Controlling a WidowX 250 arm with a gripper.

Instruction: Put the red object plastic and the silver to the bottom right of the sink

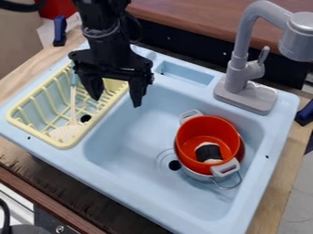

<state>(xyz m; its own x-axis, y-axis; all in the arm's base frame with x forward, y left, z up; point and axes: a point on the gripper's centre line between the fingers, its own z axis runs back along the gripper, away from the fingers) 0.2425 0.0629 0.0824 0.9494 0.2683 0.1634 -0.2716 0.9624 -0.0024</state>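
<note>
Here you are over the worktop, with the big pale-blue sink set into it, and the corner you want is the near right one. The yellow rack takes the left side and the grey tap stands at the back right: swing wide of that tap!

Your tool hangs at the back left, by the rack's edge, fingers spread wide with nothing between them. The silver pot sits in the right half of the sink, and nested in it is the red pot, leaning a little. Both look short of that near right corner, so the step in hand is likely the approach. Cross above the rim, come down over the red pot's wall, one finger inside and one outside, and close gently. Pinch too shallow and it may tip or slip; go too deep and you may catch the silver one.

Keep it level, because a black-and-white thing lies inside. Smallest of all, the drain is just beside the pots, so set down to its right.
</note>
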